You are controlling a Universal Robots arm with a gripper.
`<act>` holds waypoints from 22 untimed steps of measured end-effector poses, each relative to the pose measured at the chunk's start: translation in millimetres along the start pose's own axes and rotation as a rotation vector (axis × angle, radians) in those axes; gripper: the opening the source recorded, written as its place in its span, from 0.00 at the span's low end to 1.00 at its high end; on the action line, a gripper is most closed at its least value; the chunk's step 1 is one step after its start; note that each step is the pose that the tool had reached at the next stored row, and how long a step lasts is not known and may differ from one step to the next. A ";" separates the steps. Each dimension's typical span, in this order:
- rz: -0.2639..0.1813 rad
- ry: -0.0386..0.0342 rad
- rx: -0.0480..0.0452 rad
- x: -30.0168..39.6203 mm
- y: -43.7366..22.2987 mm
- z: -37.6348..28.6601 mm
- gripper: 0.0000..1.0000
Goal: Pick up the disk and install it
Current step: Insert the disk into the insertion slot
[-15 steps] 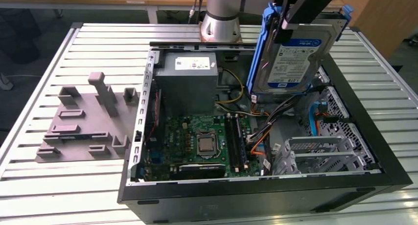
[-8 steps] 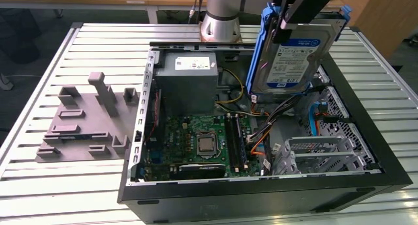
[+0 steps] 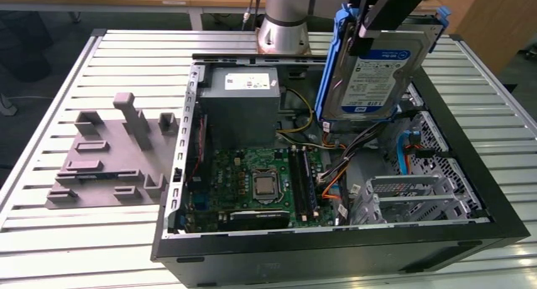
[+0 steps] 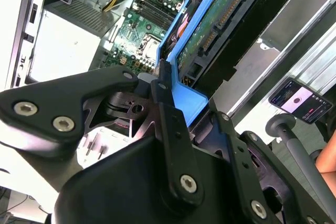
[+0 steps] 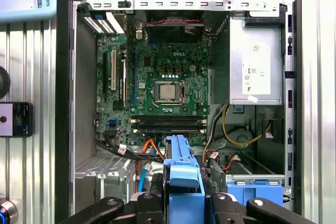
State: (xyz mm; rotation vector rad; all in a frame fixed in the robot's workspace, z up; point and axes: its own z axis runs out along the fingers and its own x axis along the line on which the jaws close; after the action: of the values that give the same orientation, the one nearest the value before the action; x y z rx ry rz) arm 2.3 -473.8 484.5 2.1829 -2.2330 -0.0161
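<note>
One step of two looks done: the disk is lifted clear of every surface and hangs over the open computer case, pinched by the arm's gripper. The black fingers are pressed together on the blue carrier frame at the drive's upper end, and in the exterior view one of them lies across the labelled face. Installing, by the look of it, is not yet done: the drive sits in no bay and is held apart from the perforated metal drive cage, which lies inside the case toward the exterior view's right.

The drive is held on end and tilted, with its lower end over a tangle of cables inside the case; how deep it reaches below the case's rim cannot be told. It is a flat silver-metal rectangle with a white-and-blue label turned to the exterior camera and blue plastic rails along its long edges. The second wrist view shows its other face, a green circuit board ending in a black connector strip.

Inside the case, the grey power supply stands just beside the hanging drive and the motherboard lies on the floor. Outside the case, toward the exterior view's left, a grey moulded fixture rests on the slatted metal table
</note>
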 end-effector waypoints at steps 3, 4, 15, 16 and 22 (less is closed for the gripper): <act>0.000 0.0001 0.0000 0.0 0.6 0.0 0.36; 0.000 0.0001 0.0000 0.0 0.8 0.0 0.36; 0.000 0.0001 -0.0001 0.1 3.5 0.0 0.36; 0.000 0.0002 0.0000 0.1 3.7 0.0 0.36; 0.000 0.0001 0.0000 0.1 4.9 0.0 0.36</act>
State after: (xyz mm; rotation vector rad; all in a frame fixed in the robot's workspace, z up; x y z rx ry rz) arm -2.6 -473.8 484.5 2.1828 -2.2329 -0.0160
